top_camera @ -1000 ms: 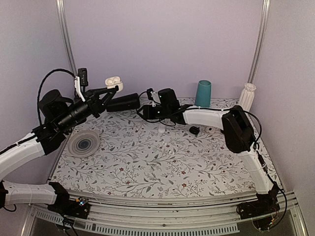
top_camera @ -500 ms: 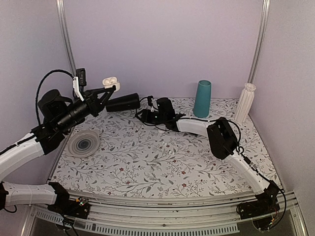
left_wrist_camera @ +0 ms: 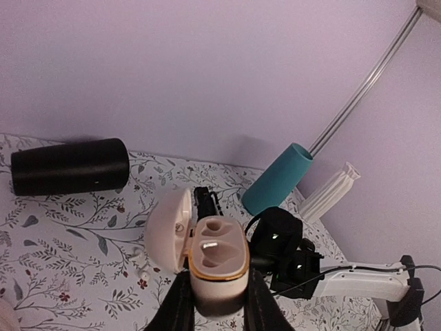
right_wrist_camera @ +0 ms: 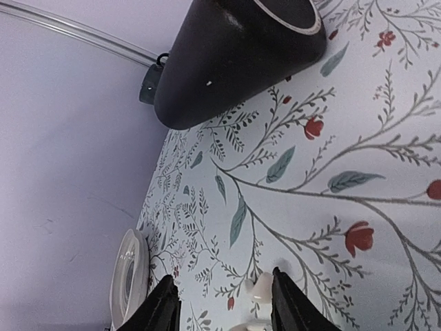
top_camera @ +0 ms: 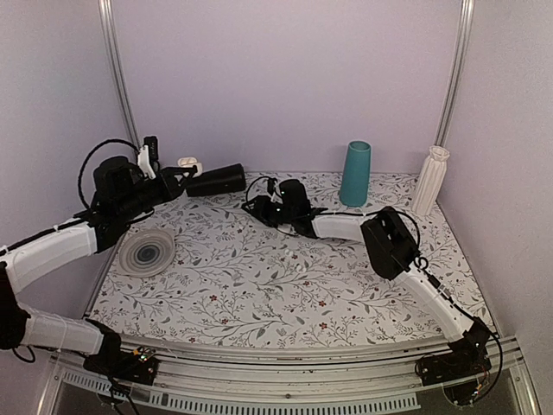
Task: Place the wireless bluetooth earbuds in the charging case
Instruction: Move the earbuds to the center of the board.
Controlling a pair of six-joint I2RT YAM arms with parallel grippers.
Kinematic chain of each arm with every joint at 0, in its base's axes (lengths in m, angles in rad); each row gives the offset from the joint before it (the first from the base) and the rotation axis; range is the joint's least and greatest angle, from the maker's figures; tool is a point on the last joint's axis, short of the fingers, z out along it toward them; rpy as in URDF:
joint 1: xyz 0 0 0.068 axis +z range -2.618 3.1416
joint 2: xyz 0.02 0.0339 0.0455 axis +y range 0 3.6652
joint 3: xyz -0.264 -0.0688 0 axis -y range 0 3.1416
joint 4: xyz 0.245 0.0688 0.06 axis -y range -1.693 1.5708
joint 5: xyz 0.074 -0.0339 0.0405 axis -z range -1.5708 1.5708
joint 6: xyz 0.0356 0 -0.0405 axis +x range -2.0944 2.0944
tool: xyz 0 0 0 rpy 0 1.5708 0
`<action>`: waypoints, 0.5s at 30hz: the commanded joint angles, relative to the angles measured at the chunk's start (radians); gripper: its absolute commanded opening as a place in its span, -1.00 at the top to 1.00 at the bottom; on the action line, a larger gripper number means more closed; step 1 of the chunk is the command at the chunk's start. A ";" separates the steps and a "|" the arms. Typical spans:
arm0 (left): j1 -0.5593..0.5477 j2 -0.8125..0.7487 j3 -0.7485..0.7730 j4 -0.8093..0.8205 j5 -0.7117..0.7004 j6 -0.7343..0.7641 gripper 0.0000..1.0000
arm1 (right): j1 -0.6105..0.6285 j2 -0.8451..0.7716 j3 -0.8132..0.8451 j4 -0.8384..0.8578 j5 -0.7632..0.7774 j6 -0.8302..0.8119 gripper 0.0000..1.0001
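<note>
Low over the worktop (right_wrist_camera: 386, 138), the right claw (right_wrist_camera: 224, 303) stands parted astride a white earbud (right_wrist_camera: 260, 286). Nearer the front and raised, the left claw (left_wrist_camera: 216, 293) clamps the charging case (left_wrist_camera: 219, 258), its long axis in line with the claw, wells facing outward, lid swung open sideways.

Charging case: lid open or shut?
Open: the charging case lid is hinged back in the left wrist view, both wells exposed.
</note>
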 commanded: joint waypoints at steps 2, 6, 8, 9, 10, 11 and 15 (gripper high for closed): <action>0.063 0.193 0.010 0.131 0.158 -0.068 1.00 | -0.031 -0.231 -0.235 0.085 -0.039 -0.008 0.09; 0.082 0.394 0.065 0.230 0.249 -0.048 1.00 | -0.060 -0.388 -0.400 0.111 -0.075 -0.052 0.08; 0.093 0.496 0.107 0.268 0.286 -0.056 1.00 | -0.072 -0.469 -0.482 0.121 -0.080 -0.080 0.08; 0.098 0.542 0.125 0.295 0.301 -0.067 1.00 | -0.079 -0.513 -0.519 0.123 -0.084 -0.092 0.08; 0.102 0.589 0.148 0.319 0.317 -0.078 1.00 | -0.085 -0.570 -0.550 0.123 -0.089 -0.100 0.08; 0.106 0.636 0.178 0.327 0.333 -0.088 1.00 | -0.091 -0.607 -0.583 0.125 -0.095 -0.115 0.08; 0.117 0.802 0.312 0.313 0.384 -0.104 1.00 | -0.110 -0.736 -0.716 0.150 -0.104 -0.154 0.08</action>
